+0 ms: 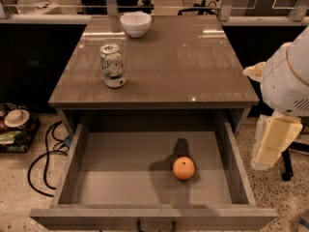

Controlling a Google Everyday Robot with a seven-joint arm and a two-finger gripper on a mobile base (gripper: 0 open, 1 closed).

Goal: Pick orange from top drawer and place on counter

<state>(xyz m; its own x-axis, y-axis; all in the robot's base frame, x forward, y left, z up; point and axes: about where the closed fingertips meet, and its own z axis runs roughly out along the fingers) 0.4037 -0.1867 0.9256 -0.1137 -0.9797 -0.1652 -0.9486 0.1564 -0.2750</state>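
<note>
The orange (pixel 184 168) lies on the grey floor of the open top drawer (pixel 120 178), right of the middle and towards the front. The drawer's dark handle (pixel 155 225) shows at the bottom edge. The counter (pixel 174 62) is the glossy brown-grey top above the drawer. My gripper (pixel 268 149) hangs pointing down at the right edge of the view, outside the drawer's right wall and above floor level, under the white arm (pixel 287 81). It holds nothing that I can see and is well apart from the orange.
A green and white soda can (pixel 112 65) stands on the counter's left side. A white bowl (pixel 135 24) sits at the back. Cables (pixel 43 163) and a box of clutter (pixel 15 127) lie on the floor to the left. A chair base (pixel 288 166) stands on the right.
</note>
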